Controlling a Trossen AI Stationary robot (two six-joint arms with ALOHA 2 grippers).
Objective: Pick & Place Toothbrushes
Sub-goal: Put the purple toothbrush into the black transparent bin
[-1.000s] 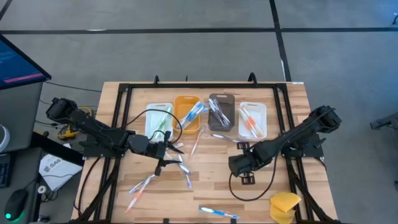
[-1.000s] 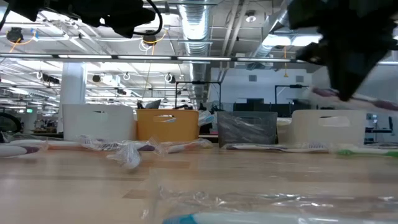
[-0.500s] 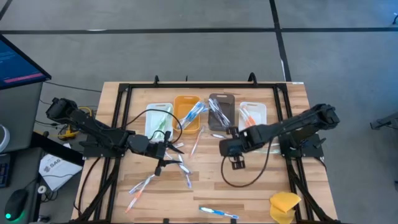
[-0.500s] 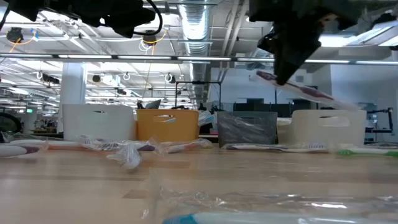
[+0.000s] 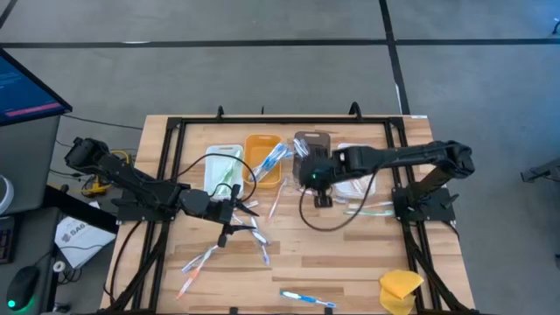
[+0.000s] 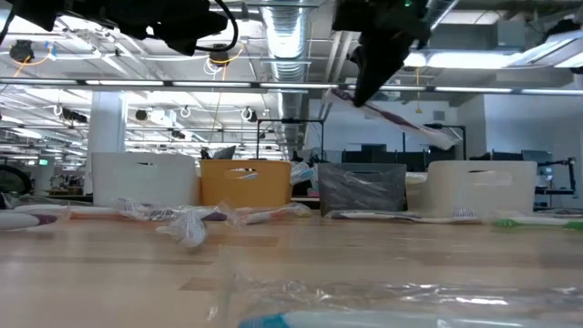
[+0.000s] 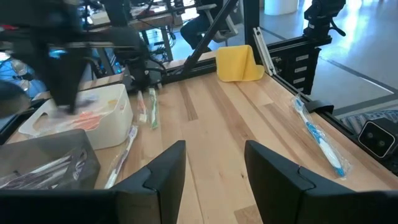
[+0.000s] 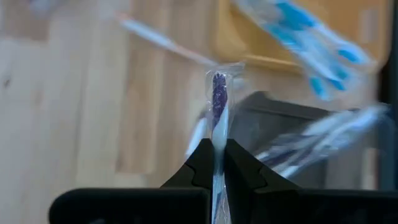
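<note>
One wrapped toothbrush (image 8: 217, 118) with a dark purple head is pinched in your right tool (image 5: 317, 174), whose fingers are shut tight on its handle. Over the last second that tool has swung in from the right side of the counter (image 5: 297, 262) and risen, and it now hangs above the grey bin (image 5: 311, 157) (the low view shows the brush tilted, well clear of the bins' rims). That looks like the carry nearly finished: judging by the grey and dark brushes already lying in that bin, the release should come next, once you have the brush lined up along it. Your left tool (image 7: 208, 171) has not moved; it waits with its fingers spread and empty, near the loose brushes (image 5: 254, 234) in the counter's middle. Several more lie scattered, so plenty of the task remains.
</note>
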